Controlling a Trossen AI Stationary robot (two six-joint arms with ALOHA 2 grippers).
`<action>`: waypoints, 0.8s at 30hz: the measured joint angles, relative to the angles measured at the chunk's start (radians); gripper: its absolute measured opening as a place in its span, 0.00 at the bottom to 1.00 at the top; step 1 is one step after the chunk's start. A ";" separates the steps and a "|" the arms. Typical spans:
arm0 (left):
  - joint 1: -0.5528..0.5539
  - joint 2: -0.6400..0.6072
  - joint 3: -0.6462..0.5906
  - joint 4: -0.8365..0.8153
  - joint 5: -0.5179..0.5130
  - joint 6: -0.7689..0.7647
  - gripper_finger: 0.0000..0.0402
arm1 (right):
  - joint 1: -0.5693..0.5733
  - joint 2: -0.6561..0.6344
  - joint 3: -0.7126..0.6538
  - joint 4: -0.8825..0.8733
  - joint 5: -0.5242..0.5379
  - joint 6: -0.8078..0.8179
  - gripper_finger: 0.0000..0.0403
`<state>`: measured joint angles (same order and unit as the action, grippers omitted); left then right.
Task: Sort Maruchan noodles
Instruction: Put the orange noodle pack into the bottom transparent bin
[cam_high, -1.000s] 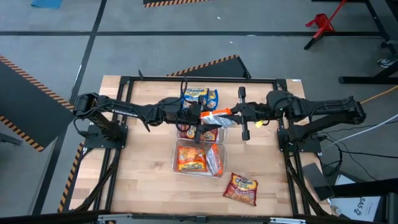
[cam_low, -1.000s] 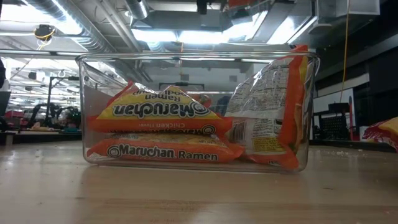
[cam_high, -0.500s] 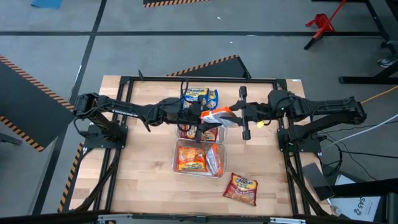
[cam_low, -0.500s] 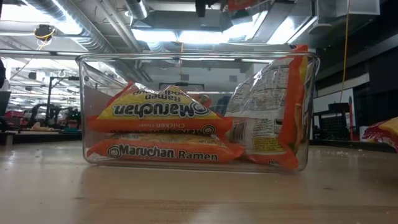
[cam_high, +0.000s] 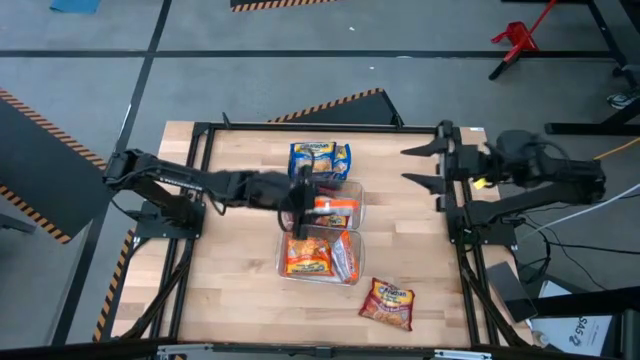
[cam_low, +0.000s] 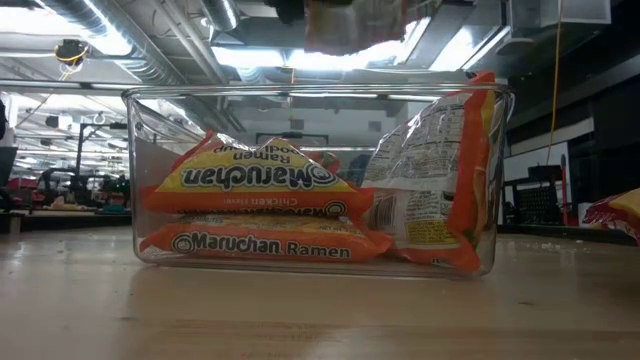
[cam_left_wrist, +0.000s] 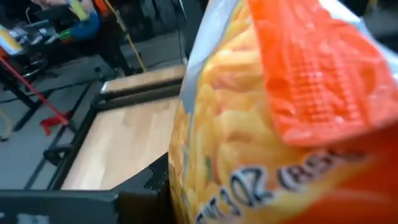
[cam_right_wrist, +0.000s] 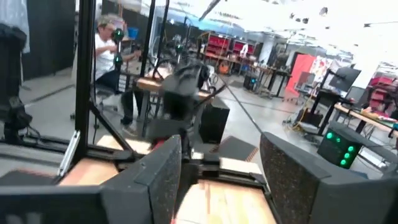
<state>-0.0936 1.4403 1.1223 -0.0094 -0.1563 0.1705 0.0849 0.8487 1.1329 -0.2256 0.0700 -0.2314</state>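
Observation:
My left gripper (cam_high: 300, 207) is shut on an orange Maruchan packet (cam_high: 336, 206) held over the middle clear bin (cam_high: 354, 190). The packet fills the left wrist view (cam_left_wrist: 261, 124) and shows blurred high in the low view (cam_low: 350, 20). The near clear bin (cam_high: 320, 276) holds several orange packets (cam_low: 260, 210), two lying flat and one standing on edge. Blue-and-yellow packets (cam_high: 320, 158) lie at the far middle. A red packet (cam_high: 388, 303) lies flat on the table. My right gripper (cam_high: 418, 165) is open and empty by the right frame. My left gripper holds the orange packet by its end toward the table's left (cam_high: 316, 206), coming level from the left. The packet hides the fingers in the wrist view. The packet is lifted clear above the middle bin.
A black metal frame (cam_high: 200, 130) runs around the wooden table (cam_high: 230, 290). Bare wood lies at the near left and far right. The red packet also shows at the right edge of the low view (cam_low: 615, 212). A person shows in the room beyond (cam_right_wrist: 109, 56).
My right gripper has let go of the orange packet and drawn back toward the table's right edge. My left gripper keeps the packet and has gone a little toward the near edge, so the packet now hangs over the middle bin.

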 joint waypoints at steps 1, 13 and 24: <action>-0.021 -0.002 0.000 -0.027 -0.024 0.010 0.42 | 0.000 -0.015 0.001 -0.014 0.000 0.011 0.50; -0.268 0.047 0.002 -0.226 -0.232 0.458 0.42 | 0.000 -0.031 -0.001 -0.122 0.008 0.073 0.47; -0.248 0.079 0.001 -0.252 -0.246 0.778 0.42 | 0.000 0.039 -0.002 -0.144 -0.002 0.104 0.47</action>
<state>-0.3419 1.5196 1.1236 -0.2618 -0.4025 0.9484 0.0849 0.8881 1.1313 -0.3697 0.0677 -0.1272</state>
